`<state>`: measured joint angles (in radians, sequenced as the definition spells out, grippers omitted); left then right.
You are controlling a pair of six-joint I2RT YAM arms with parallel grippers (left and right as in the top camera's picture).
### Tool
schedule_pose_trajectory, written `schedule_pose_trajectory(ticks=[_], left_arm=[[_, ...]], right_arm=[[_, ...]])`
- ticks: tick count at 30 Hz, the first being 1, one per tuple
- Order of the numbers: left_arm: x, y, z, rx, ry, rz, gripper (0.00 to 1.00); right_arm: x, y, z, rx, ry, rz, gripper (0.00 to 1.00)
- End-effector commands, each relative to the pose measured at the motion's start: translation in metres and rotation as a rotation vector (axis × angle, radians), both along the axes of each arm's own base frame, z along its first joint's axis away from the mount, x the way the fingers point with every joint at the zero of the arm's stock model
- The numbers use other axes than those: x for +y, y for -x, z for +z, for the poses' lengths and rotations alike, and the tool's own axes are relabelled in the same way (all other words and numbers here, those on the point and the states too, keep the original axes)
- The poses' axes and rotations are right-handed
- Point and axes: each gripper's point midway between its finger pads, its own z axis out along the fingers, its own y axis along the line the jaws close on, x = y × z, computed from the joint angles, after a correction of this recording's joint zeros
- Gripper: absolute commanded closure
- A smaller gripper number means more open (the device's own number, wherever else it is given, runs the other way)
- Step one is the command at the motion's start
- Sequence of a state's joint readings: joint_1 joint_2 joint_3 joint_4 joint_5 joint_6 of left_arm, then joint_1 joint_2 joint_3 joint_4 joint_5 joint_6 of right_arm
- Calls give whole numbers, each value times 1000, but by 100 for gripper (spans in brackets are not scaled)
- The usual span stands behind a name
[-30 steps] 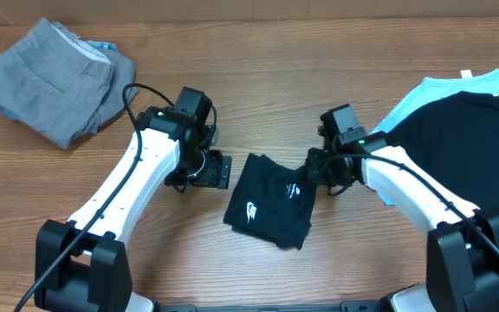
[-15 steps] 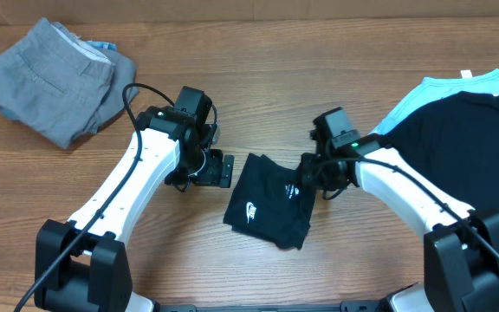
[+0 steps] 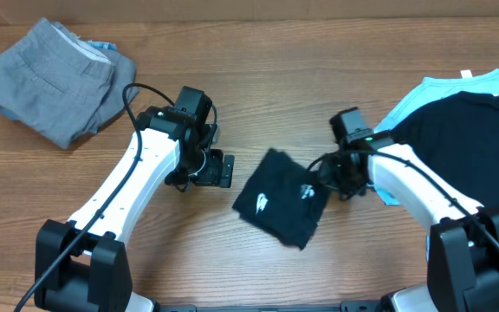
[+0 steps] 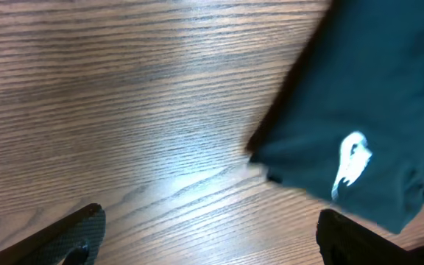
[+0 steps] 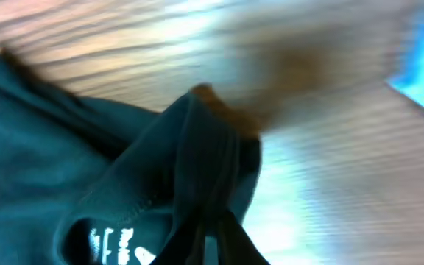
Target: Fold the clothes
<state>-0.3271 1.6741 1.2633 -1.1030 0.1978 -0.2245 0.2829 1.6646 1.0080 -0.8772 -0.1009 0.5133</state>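
Where the desk [image 3: 258, 78] runs widest, we see a black-and-blue garment [image 3: 466, 130] lying unfolded at its right edge, cut off by the frame, and a grey folded garment [image 3: 50, 78] at far left. The folded black shirt [image 3: 280, 204] lies tilted mid-desk, between the arms. The right hand [image 3: 332, 173] pinches the shirt's right edge. The left hand [image 3: 217, 170] hangs spread and empty just beside the shirt. We judge that a low, even drag would hold the folds together. The right fingers are blurred in the wrist view.
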Motion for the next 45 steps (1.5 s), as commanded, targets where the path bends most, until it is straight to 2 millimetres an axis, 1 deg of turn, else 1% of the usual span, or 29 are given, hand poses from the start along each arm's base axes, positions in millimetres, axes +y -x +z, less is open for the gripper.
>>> schedule_pose_trajectory(ticks=[1,2,4,5,8,11,12,15,17,18,19,22,24,27,29,30,32,33,34,36,38,39,40,43,45], left_arm=[[-3,-3,2,-7,14,-24,6],[-3,-3,2,-7,14,-23,6],[-3,-3,2,-9,14,-23,5],[-3,-3,2,-10,15,-24,5],[-3,-3,2,-11,15,-24,5],[-3,-3,2,-10,15,-24,5],[-3,-3,2,-11,15,-24,5],[-3,-3,2,-11,15,-24,4],[-4,-4,2,-15,16,-24,4],[-4,-5,2,-18,17,-24,4],[-4,-6,2,-21,19,-24,3],[-5,-7,2,-25,20,-24,4],[-5,-7,2,-25,20,-24,4],[-5,-7,2,-24,20,-23,4],[-5,-7,2,-24,20,-23,5],[-5,-6,2,-23,20,-23,5],[-4,-5,2,-18,18,-23,5],[-4,-5,2,-15,17,-23,5],[-4,-4,2,-12,16,-23,5],[-3,-3,2,-7,15,-24,5],[-3,-2,2,-6,14,-24,5],[-3,-2,2,-6,15,-24,4],[-4,-2,2,-6,17,-24,4],[-10,-4,3,-9,52,-27,0],[-20,-5,6,-20,113,-58,0]], right_arm=[[-32,2,2,7,109,-154,90],[-34,2,2,10,107,-160,89],[-30,2,3,12,74,-114,87],[-27,2,4,11,56,-83,83],[-12,3,12,5,-26,-15,80],[7,2,25,-26,-136,60,78],[9,2,28,-32,-149,63,76],[8,2,34,-40,-154,21,73],[9,-3,36,-58,-165,-15,62],[10,-7,37,-71,-169,-25,53],[11,-11,37,-84,-173,-30,49],[15,-18,37,-102,-182,-73,43],[15,-21,34,-99,-178,-128,43],[18,-24,26,-91,-176,-174,45],[21,-23,19,-74,-174,-183,51],[22,-21,15,-61,-170,-182,67],[20,-18,9,-37,-154,-184,85],[17,-14,7,-23,-135,-187,91],[12,-11,6,-15,-112,-192,93],[-2,-5,4,3,-46,-209,96],[-21,5,1,37,40,-232,96],[-27,10,1,54,64,-240,96],[-31,13,0,69,72,-241,96],[-25,18,1,87,35,-159,96],[-25,23,1,111,30,-159,96]])
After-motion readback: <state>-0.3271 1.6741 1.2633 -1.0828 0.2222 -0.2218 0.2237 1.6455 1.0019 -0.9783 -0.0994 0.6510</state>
